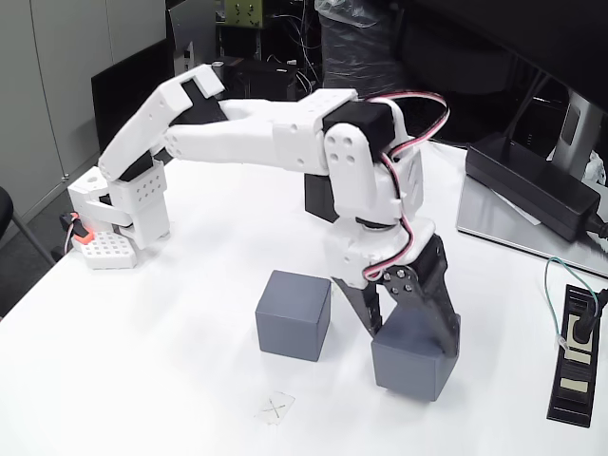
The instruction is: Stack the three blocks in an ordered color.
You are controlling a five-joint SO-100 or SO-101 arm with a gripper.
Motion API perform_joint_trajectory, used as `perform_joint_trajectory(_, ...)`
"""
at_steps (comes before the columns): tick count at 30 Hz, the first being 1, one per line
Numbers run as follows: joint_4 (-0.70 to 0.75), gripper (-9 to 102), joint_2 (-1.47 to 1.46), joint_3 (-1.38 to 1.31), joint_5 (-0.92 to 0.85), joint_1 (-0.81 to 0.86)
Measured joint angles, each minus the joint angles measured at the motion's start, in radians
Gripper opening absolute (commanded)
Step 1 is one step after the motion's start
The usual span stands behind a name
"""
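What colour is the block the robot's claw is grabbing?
Slate grey block, seen in the fixed view.

Desk [190,380]: plain white, with a faint pencilled X mark [275,408] at 6 o'clock. Left block [294,314] and right block [410,360]: both matte slate-grey, unpatterned. Motor housing [316,198], on the arm at 12 o'clock: black. Arm [285,133]: white shells with black motor housings; its cable [418,114] is red, white and black. Claw [408,328]: black fingers. Adapter [532,185] at 2 o'clock: black. Power strip [577,356] at 4 o'clock: black, carrying a green-and-white wire [560,294]. Base [104,249] at 9 o'clock: white with a dotted hole pattern and an orange-red clip [81,233].
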Motion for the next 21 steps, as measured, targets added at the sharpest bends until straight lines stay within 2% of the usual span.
perform_joint_trajectory(14, 0.028, 13, 0.235, 0.012, -0.02, 0.058)
perform_joint_trajectory(21, 0.031, 13, 0.367, 0.175, -0.107, 0.063)
